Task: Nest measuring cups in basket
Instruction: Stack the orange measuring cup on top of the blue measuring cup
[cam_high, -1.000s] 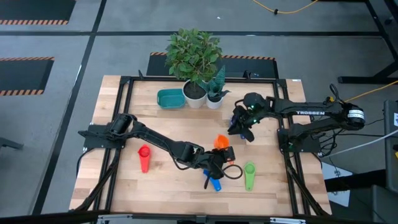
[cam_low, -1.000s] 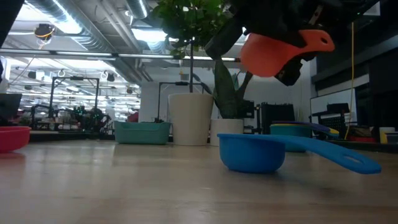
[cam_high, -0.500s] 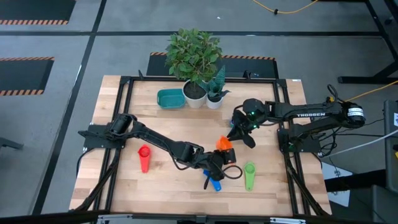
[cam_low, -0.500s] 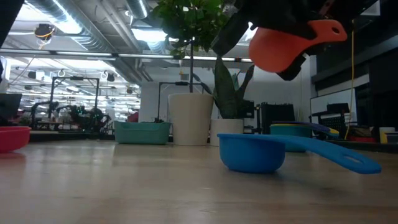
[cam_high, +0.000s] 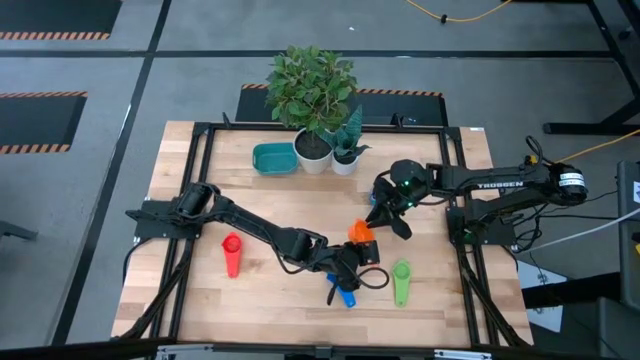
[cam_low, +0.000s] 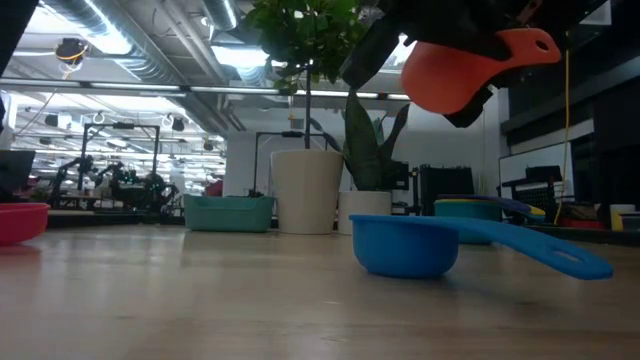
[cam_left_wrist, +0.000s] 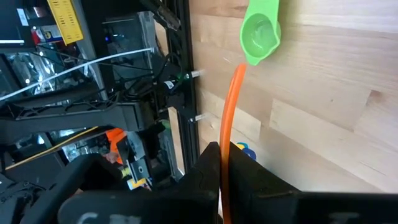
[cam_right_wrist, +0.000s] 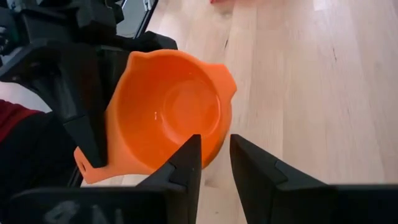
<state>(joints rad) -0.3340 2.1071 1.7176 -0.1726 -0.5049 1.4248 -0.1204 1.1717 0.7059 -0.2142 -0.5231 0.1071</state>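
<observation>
orange cup (cam_high: 358, 231) in left gripper (cam_high: 352, 258), lifted

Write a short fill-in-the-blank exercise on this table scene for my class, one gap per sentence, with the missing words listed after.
1. The left pincer holds the ____ measuring cup by its handle, clear of the table.
2. On the table, the red measuring cup lies alone on the ____ arm's side.
3. The teal basket sits beside the white ____.
4. The green measuring cup lies ____ the basket.

Missing words: orange; left; plant pots; outside
</observation>
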